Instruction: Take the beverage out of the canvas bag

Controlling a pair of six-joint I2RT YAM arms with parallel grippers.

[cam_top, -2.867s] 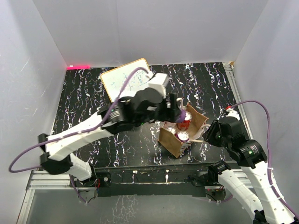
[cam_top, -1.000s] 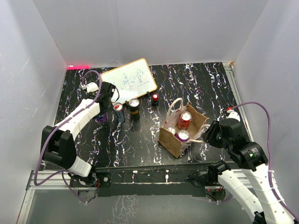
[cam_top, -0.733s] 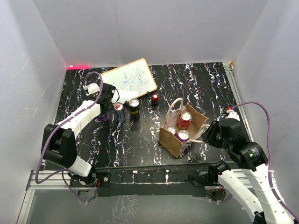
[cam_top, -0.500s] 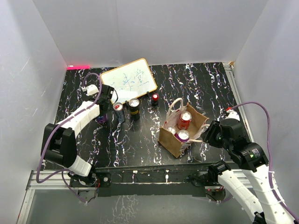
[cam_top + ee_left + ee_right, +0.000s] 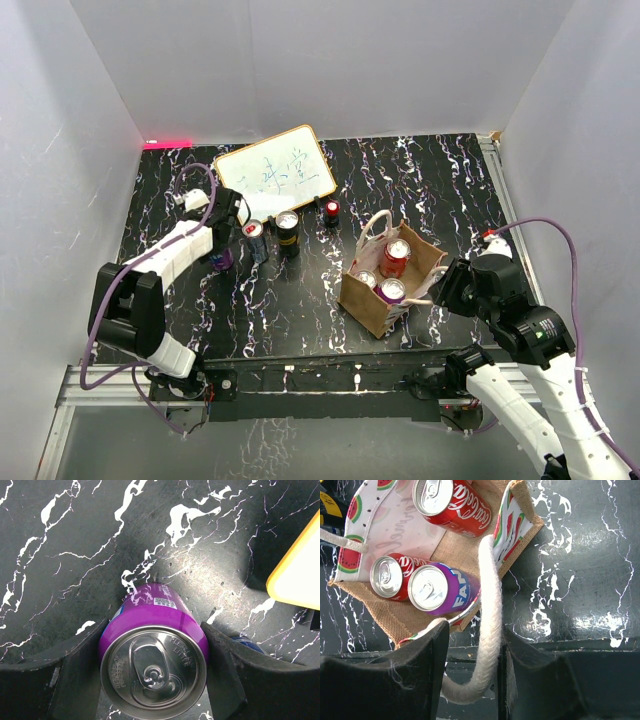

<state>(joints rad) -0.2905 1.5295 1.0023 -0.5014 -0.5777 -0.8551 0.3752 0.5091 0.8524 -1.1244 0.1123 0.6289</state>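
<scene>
Left gripper [image 5: 152, 630] grasps a purple can [image 5: 154, 672] standing on the tabletop [image 5: 60, 555], at 9 o'clock from the bag [image 5: 362, 305]. Right gripper [image 5: 472, 640] (jaws apart) loosely straddles the bag's cord handle [image 5: 490, 605].

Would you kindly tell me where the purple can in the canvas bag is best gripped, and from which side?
From above, probably, gripping the purple can across its upper wall under the rim: it stands top up, while the canvas bag and the neighbouring red can block its sides.

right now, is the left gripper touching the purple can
Touching. The left wrist view shows the left gripper with both fingers flush against the sides of the purple can, no gap either side.
</scene>
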